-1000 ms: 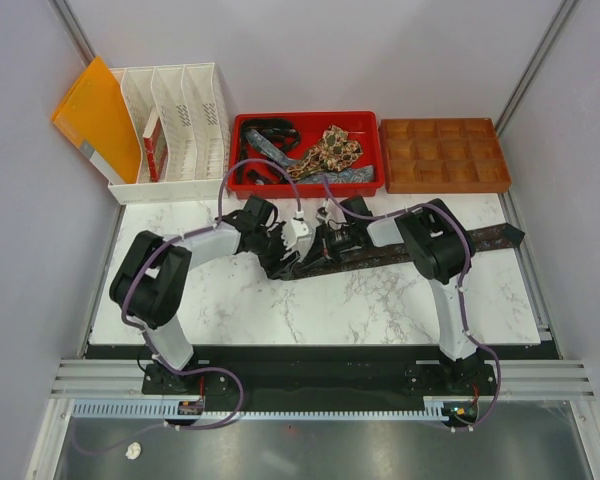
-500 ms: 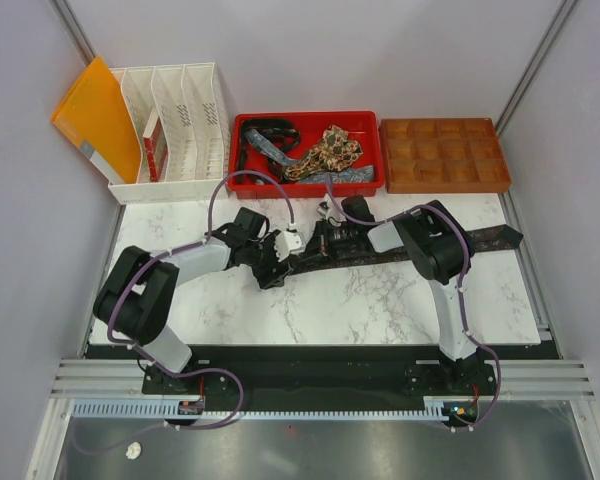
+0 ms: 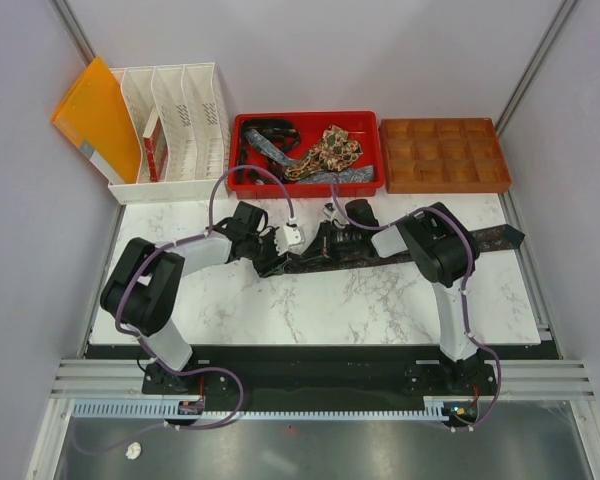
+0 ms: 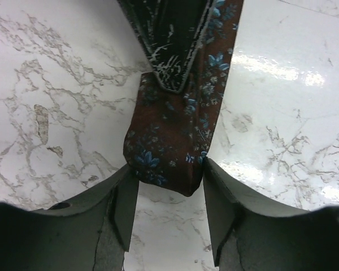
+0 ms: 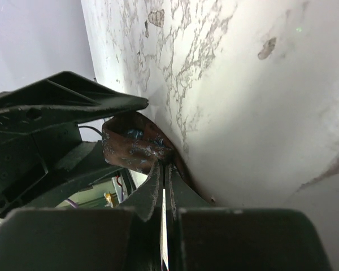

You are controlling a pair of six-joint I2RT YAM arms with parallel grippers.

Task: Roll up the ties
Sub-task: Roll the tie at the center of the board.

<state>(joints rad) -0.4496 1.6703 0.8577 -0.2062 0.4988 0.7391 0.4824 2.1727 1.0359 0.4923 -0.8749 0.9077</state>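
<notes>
A dark brown tie [image 3: 410,248] with small blue flowers lies across the marble table, its left end folded over. My left gripper [image 3: 277,258] is at that end. In the left wrist view the folded tip of the tie [image 4: 175,135] sits between the fingertips [image 4: 129,183], which touch it on both sides, and my left gripper [image 4: 166,169] is part open around it. My right gripper [image 3: 325,238] rests on the tie just to the right. Its jaws [image 5: 164,164] are shut, with the tips against the looped fabric [image 5: 130,144]. I cannot tell whether fabric is pinched between them.
At the back, a red tray [image 3: 238,150] holds several more ties [image 3: 330,150]. To its right is a brown compartment tray [image 3: 443,155]. At the back left stand a white file rack [image 3: 175,130] and an orange folder [image 3: 95,115].
My left gripper has shifted a little to the left along the tie, and its jaws have narrowed onto the folded end. The right gripper has stayed shut in nearly the same place.
</notes>
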